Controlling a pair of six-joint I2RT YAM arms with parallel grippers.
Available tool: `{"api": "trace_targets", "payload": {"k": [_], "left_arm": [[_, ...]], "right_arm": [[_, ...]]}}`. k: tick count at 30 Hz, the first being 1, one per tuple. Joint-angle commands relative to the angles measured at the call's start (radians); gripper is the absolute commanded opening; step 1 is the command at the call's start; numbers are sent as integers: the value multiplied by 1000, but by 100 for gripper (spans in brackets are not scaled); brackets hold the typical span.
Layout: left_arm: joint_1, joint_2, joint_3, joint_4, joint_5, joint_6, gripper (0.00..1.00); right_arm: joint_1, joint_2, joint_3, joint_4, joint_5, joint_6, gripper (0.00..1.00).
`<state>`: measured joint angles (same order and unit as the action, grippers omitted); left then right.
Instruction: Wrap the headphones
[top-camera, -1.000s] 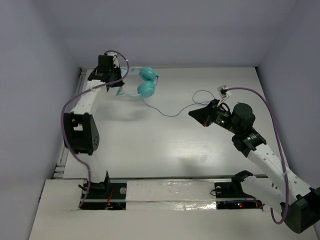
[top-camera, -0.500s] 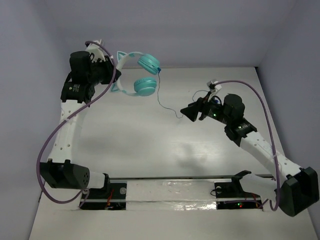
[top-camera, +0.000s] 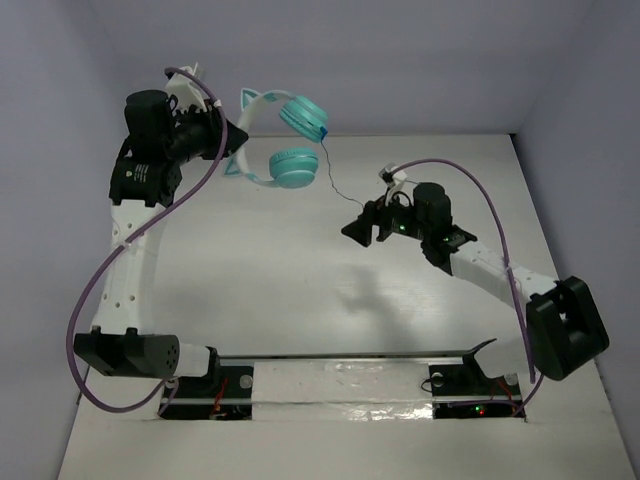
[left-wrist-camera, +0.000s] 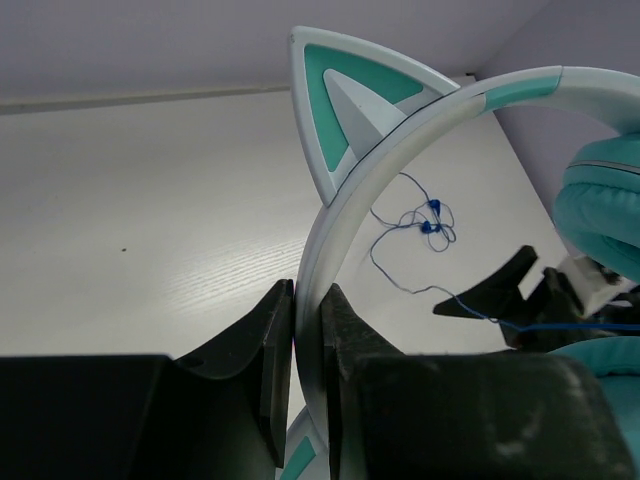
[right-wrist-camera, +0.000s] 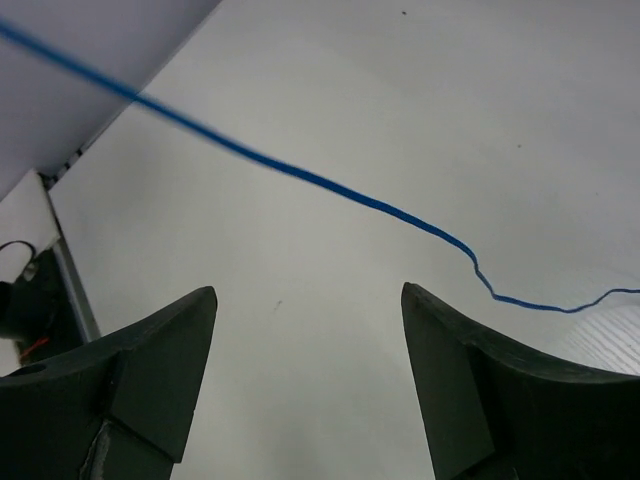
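— How's the light on your feed?
— Bright, even, seemingly from overhead. I see only faint soft shadows on the table (top-camera: 300, 290), and a pale sheen on it in my left wrist view.
— Focus?
— Mostly sharp. On my right wrist view, the cord (right-wrist-camera: 330, 185) blurs toward the upper left.

Earcup (left-wrist-camera: 610, 210) cut off at right edge; cord (right-wrist-camera: 330, 185) blurred upper left.

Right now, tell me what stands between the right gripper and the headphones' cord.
Nothing visible does. The right gripper is open, and the cord runs in the open just ahead of its fingertips.
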<state>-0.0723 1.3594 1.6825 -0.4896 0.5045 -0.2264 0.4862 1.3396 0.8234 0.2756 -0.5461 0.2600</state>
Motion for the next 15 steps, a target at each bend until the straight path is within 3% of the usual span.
{"api": "trace_targets", "payload": {"k": [1,4,8,11,12,15], "left_arm": [[-1,-14,69,74,68,-51,0],[-1,-3,85,91,88,-68,0],[-1,14,126,85,121,-79,0],[-1,15,152,74,80,-76,0],[-1,21,160,68,66,-76,0],[-1,40,181,75,69,-88,0]], "right_arm": [[3,67,59,53,54,-61,81],[3,116,59,79,49,-61,80],[3,124,60,93,179,-80,78],[3,90,56,82,178,-90,60],[3,84,51,83,158,-78,44],[3,47,13,99,114,-53,17]]}}
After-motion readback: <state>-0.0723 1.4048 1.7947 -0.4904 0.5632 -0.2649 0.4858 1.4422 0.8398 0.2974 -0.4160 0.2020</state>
